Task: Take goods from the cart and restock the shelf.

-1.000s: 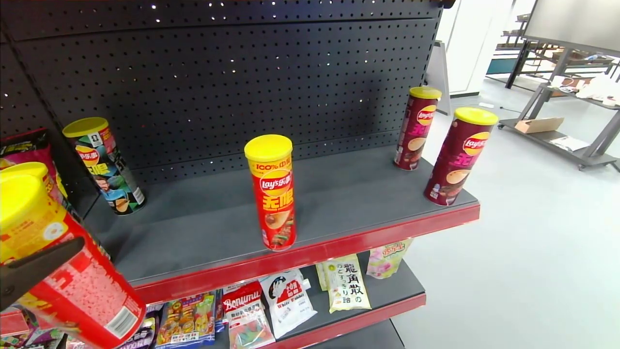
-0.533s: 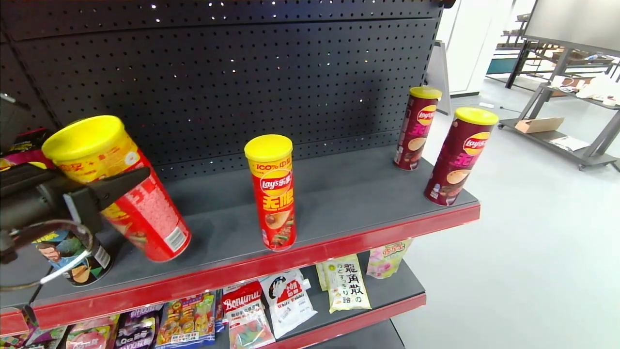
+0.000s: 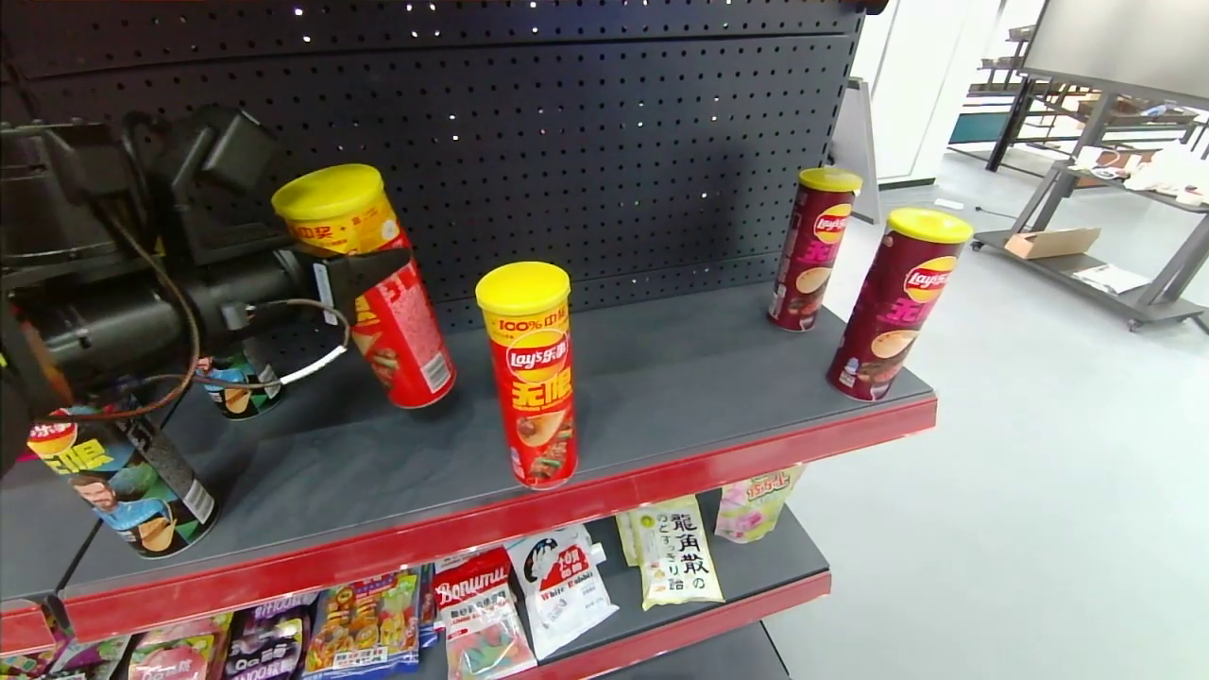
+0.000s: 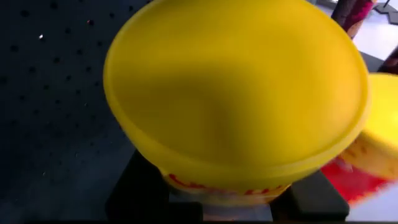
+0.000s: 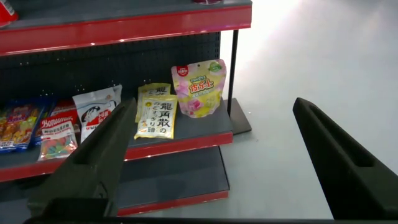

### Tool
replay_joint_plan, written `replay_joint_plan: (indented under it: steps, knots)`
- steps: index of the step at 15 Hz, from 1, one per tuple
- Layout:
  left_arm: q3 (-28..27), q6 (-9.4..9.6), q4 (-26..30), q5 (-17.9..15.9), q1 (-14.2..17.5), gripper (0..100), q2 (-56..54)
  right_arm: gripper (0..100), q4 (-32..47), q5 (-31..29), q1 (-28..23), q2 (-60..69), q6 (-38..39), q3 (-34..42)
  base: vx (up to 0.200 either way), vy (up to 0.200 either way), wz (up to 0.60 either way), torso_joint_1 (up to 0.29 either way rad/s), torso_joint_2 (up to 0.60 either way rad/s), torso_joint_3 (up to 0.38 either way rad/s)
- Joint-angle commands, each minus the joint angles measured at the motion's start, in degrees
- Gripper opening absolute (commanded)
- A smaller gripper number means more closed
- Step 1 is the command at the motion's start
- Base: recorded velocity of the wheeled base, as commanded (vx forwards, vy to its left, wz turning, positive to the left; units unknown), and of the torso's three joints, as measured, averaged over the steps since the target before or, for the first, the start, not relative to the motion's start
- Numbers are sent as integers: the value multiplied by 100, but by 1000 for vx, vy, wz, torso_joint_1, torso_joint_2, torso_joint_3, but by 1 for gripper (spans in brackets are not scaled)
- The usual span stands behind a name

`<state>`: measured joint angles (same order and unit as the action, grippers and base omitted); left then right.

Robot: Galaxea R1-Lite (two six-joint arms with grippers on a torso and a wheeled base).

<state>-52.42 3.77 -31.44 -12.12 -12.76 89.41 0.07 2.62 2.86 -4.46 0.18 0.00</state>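
Over the last second the left arm has carried a red crisp can [image 3: 408, 351] with a yellow lid [image 4: 236, 93] up from low at the near left, across the red front edge [image 3: 614, 493] of the shelf [image 3: 661, 378], and in toward the pegboard back [image 3: 567, 142]. The left fingers [image 3: 370, 264] are clamped across its upper body. It now hangs tilted, top leaning left, with its base close to the shelf surface; whether it touches cannot be told. It sits behind and left of the red can [image 3: 536, 397] standing near the front edge, clearly apart from it. The camera itself has not shifted, since everything on the shelf sits where it did. I judge the carry is nearly over: what remains is to straighten the can, set it down on its base and let go, and the tilt is the risk, since a release now would probably tip it over. The right fingers [image 5: 87, 163] are spread wide with nothing between them, hanging low before the lower shelf [image 5: 186, 144] of sweet bags [image 5: 200, 87]. The top shelf is flat dark grey metal and sparsely stocked: two maroon cans [image 3: 893, 302] stand at its right end, and a dark can [image 3: 132, 486] stands at the near left, with another partly hidden behind the arm. Beyond lies a pale grey floor [image 3: 1039, 491], with metal racks [image 3: 1133, 283] and a cardboard box [image 3: 1050, 243] far to the right.
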Motion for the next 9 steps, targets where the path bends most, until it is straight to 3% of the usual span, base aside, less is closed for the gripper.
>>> replay_joint_plan:
  steps: [1, 4, 9]
  knots:
    - [-453, -8, -90, 201, -306, 0, 727, 100, 1, 2, 4, -20, -1, 0, 0, 0, 0, 0, 0, 0]
    - [-998, -34, -398, 632, -402, 0, 1501, 100, 1, 2, 4, -20, -1, 0, 0, 0, 0, 0, 0, 0]
    - [-1640, -34, -495, 649, -429, 0, 2265, 100, 1, 2, 4, -20, -1, 0, 0, 0, 0, 0, 0, 0]
